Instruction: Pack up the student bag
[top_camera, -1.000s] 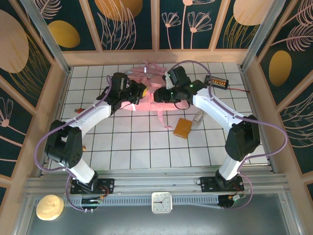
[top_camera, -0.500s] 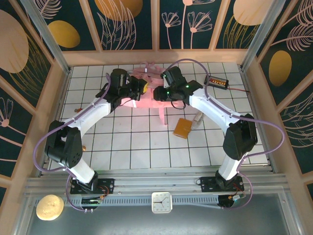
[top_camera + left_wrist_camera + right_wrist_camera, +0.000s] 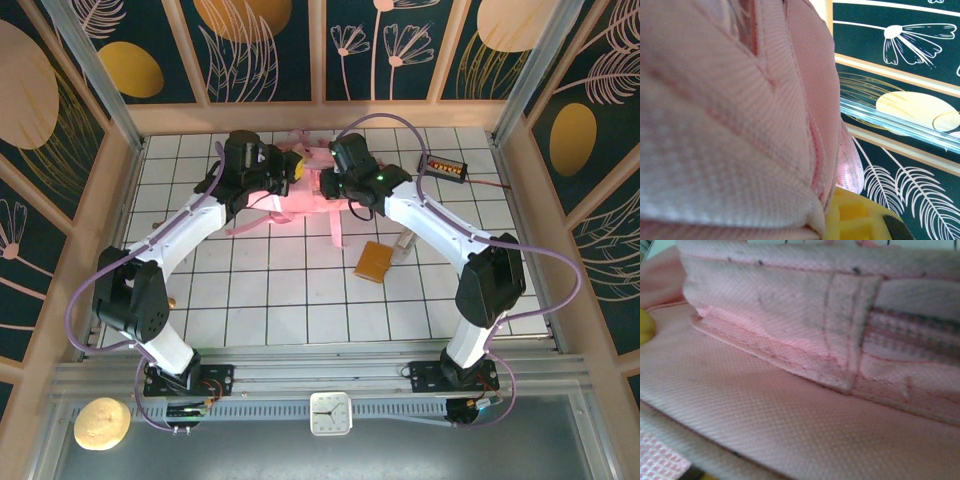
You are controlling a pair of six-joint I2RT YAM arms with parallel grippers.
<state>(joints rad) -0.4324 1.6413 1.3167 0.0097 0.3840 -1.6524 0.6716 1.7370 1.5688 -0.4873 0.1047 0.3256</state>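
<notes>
1. Near edge: clock (image 3: 330,413) sits on the rail between the arm bases. Round tan lump (image 3: 100,423) at near-left corner.
2. Mid tabletop (image 3: 280,300), white grid tiles. Flat orange-brown square (image 3: 373,262) lies right of ctr, well apart from bag.
3. Far ctr: student bag (image 3: 305,197), pink and bunched up, sits between the two arm ends. Pink straps (image 3: 335,228) trail toward the near side. Can't tell if bag body rests on the tiles or is raised.
4. Left fingers (image 3: 282,182) at bag's left side, closed tight. Left wrist cam has pink weave (image 3: 740,125) pressed up vs. the lens, so it reads as a pinch on bag fabric. Yellow item (image 3: 860,220) just below the fabric edge.
5. Right fingers (image 3: 326,188) at bag's right side, against the fabric. Right wrist cam is close on a stitched seam and pale strip (image 3: 840,315). Can't tell how far open they are or whether they grip.
6. Far right: black box w/ orange buttons (image 3: 443,166) near back wall, apart from bag.
</notes>
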